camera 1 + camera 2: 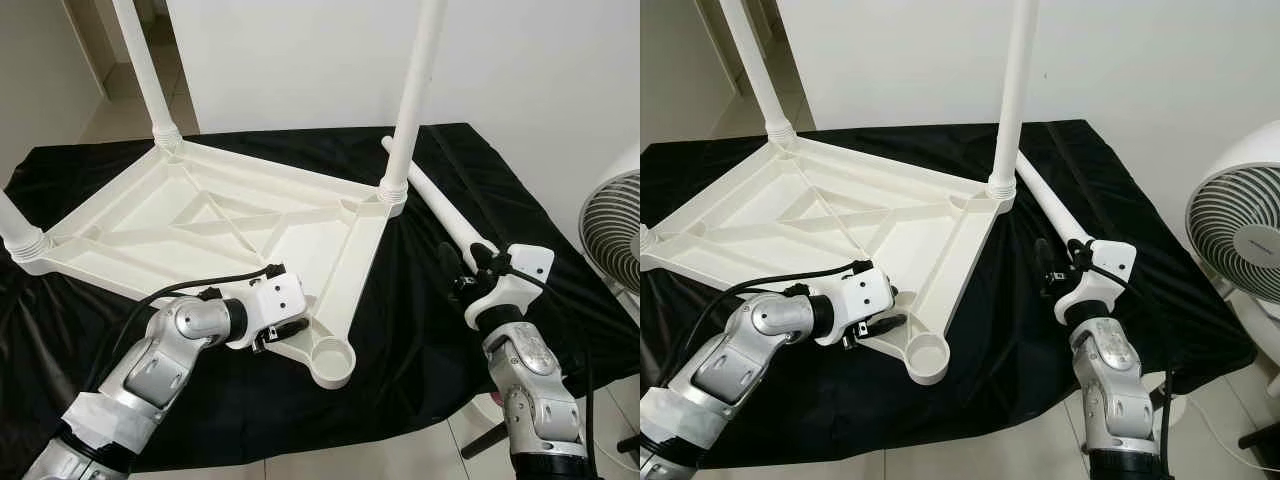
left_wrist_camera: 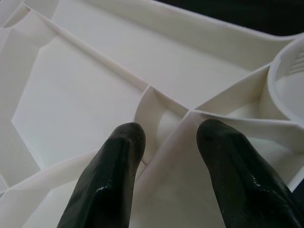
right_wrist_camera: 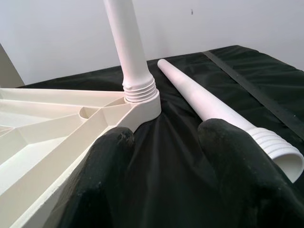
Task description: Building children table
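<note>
Left hand (image 1: pixel 285 336): we see it low over the upturned white tabletop (image 1: pixel 140 215), near the corner that carries the empty round socket (image 1: pixel 332 362). In the left wrist view its two black fingers (image 2: pixel 111 175) stand apart with nothing between them, their tips over a ribbed part of the tabletop's underside just beside that socket. Whether the tips touch the plastic we cannot tell.

Right hand (image 1: pixel 1060 275): we find it at the robot's right, over the black cloth (image 1: pixel 420 330), at the threaded end of the loose leg (image 1: pixel 445 212). In the right wrist view its fingers (image 3: pixel 237 166) are spread and grip nothing; the loose leg's threaded end lies just beside one finger, on the cloth.

Tabletop: it lies upside down on the cloth-covered worktop, ribs facing up. Three legs are seated in corner sockets and stand upright: one at the far corner (image 1: pixel 148 65), one at the right corner (image 1: pixel 415 90), and one at the left edge of the head view (image 1: pixel 15 225), of which we see just the base. The fourth socket, nearest the robot, holds no leg.

Loose leg: it lies flat on the cloth, running from behind the right upright leg toward the right hand, apart from the tabletop.

Surroundings: a white fan (image 1: pixel 1240 235) stands off the worktop's right side; a white wall (image 1: pixel 300 50) is behind; tiled floor (image 1: pixel 400 455) shows below the cloth's near edge.
</note>
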